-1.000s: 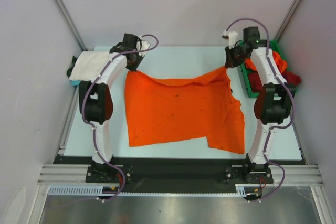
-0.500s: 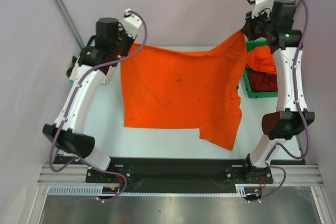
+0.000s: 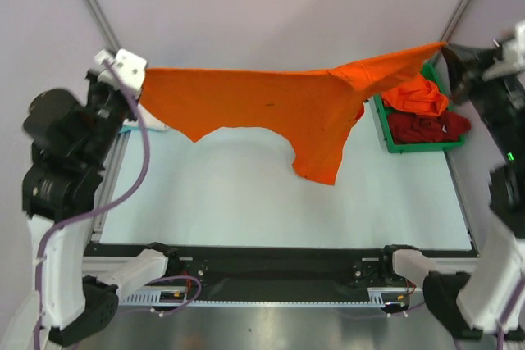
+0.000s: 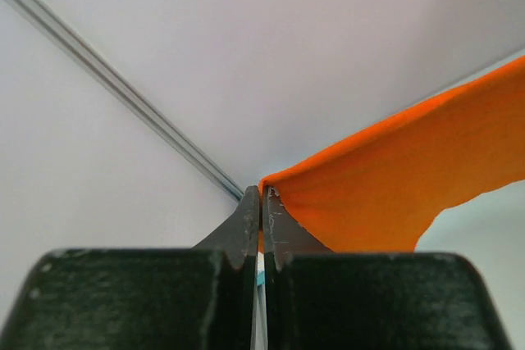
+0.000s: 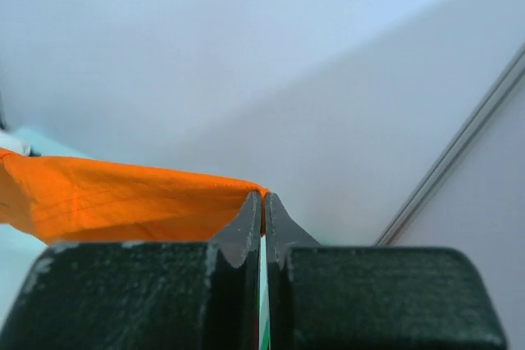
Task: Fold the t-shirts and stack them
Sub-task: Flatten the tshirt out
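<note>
– Both pairs of fingers closed?

– Yes. Left fingers (image 4: 244,231) are pinched on one corner of the orange shirt (image 3: 262,108), and right fingers (image 5: 283,231) on the far corner. In each wrist view the tips meet on a thin bit of hem.

– Where's the shirt?

– It's strung in the air between the arms, above the far half of the bench (image 3: 246,202). The top edge is taut, the body sags and a flap hangs lowest right of centre. It seems clear of the bench.

– How will it handle?

– It's light and limp, with no stiffness, so it droops wherever it isn't held. I'd judge such small pinches could slip under a hard tug. Corners or shoulder seams are the places to hold, so it spreads flat when laid.

– Beyond it?

– The green bin (image 3: 382,130) is at the right, with a second orange shirt (image 3: 417,94) and a dark red shirt (image 3: 426,125) heaped inside, unfolded.
</note>
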`<action>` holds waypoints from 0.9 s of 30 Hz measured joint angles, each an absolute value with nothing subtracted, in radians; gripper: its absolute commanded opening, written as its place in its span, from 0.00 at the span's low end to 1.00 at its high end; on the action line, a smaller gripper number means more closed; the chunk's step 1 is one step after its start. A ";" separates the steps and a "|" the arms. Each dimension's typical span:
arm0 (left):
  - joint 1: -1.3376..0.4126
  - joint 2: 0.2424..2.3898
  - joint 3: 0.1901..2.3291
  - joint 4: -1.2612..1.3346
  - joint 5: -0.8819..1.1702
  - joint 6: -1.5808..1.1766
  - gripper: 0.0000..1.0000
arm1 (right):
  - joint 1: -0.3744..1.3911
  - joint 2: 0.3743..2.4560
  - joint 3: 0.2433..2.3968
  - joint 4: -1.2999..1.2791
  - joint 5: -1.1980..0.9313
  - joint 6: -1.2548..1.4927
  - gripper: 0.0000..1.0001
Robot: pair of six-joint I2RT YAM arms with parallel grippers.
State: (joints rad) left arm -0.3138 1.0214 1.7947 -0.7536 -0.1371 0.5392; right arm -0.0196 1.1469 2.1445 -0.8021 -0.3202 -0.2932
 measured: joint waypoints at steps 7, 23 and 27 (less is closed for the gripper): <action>-0.287 0.883 1.827 -0.778 -0.112 0.543 0.00 | -0.022 0.975 2.244 -0.854 -0.317 -0.250 0.00; -0.272 0.941 1.670 -0.670 -0.104 0.610 0.00 | -0.040 1.097 2.038 -0.719 -0.288 -0.309 0.00; -0.271 0.977 1.371 -0.600 -0.111 0.641 0.00 | -0.040 1.106 1.695 -0.643 -0.287 -0.365 0.00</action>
State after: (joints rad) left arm -0.2707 0.9771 1.3712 -0.5999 -0.1108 0.6411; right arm -0.0399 1.1061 1.6955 -0.6430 -0.2867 -0.3653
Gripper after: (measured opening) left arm 0.009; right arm 0.017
